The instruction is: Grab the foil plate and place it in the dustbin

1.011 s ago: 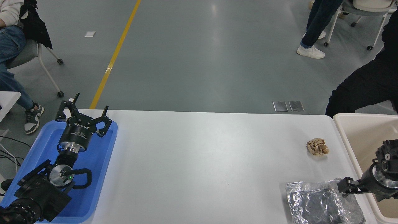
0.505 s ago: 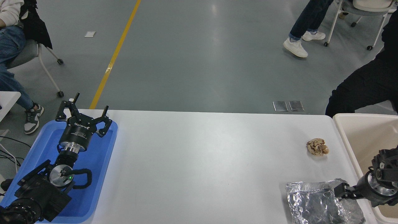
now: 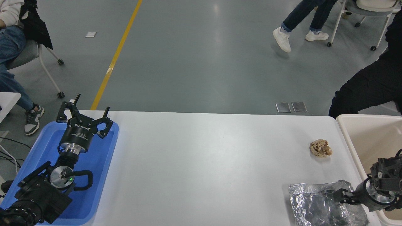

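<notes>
The foil plate (image 3: 314,205) is a crinkled silver tray lying at the table's front right corner, partly cut off by the picture's bottom edge. The dustbin (image 3: 367,135) is a cream-beige bin standing just off the table's right end. My right gripper (image 3: 338,196) comes in from the right edge, low over the plate's right part, close to its rim; its tip is dark against the foil. My left gripper (image 3: 92,103) is open and empty, parked over the blue tray at the lower left.
A crumpled beige-brown paper ball (image 3: 321,148) lies on the white table (image 3: 204,157) behind the plate. A shallow blue tray (image 3: 100,163) sits at the left end. A person in black (image 3: 367,88) is beside the bin; others sit or walk beyond the table.
My right gripper has moved down and a little left, staying over the plate's right part. A person at the far side has walked left. The left arm is still.
</notes>
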You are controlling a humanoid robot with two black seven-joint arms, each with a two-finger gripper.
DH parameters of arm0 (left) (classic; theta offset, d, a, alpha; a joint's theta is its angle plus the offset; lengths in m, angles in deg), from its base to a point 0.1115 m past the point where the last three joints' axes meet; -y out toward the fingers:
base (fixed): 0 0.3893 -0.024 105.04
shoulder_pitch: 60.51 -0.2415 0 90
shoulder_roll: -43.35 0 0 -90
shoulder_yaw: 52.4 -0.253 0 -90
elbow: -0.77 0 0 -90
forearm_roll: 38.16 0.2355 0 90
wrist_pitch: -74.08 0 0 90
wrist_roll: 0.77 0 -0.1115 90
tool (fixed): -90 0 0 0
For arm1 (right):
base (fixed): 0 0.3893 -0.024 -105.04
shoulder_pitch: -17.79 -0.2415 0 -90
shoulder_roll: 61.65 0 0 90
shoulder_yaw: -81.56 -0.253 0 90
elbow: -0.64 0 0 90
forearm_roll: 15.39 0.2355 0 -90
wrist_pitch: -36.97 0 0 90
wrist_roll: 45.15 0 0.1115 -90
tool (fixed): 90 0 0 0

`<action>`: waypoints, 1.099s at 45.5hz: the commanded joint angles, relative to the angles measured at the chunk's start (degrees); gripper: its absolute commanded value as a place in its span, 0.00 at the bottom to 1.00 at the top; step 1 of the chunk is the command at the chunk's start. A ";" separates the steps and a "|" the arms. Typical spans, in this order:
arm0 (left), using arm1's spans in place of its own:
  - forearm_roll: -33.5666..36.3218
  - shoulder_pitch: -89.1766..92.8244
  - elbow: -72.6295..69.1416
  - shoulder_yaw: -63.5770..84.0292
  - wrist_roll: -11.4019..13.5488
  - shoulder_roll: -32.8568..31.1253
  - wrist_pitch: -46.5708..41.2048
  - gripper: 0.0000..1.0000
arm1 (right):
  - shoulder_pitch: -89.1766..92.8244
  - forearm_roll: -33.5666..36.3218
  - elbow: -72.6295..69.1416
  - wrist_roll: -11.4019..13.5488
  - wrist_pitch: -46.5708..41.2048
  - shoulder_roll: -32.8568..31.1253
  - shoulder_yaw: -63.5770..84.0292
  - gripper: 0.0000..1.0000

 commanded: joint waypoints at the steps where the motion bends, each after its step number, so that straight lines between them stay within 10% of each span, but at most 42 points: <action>1: 0.00 0.09 0.00 -0.02 -0.01 0.00 0.00 1.00 | 0.44 -3.06 -0.22 0.02 1.03 0.18 0.63 0.06; 50: 0.00 0.09 0.08 -0.02 -0.01 0.00 0.00 1.00 | -27.49 -2.70 -19.29 0.11 -8.37 -11.95 2.30 0.00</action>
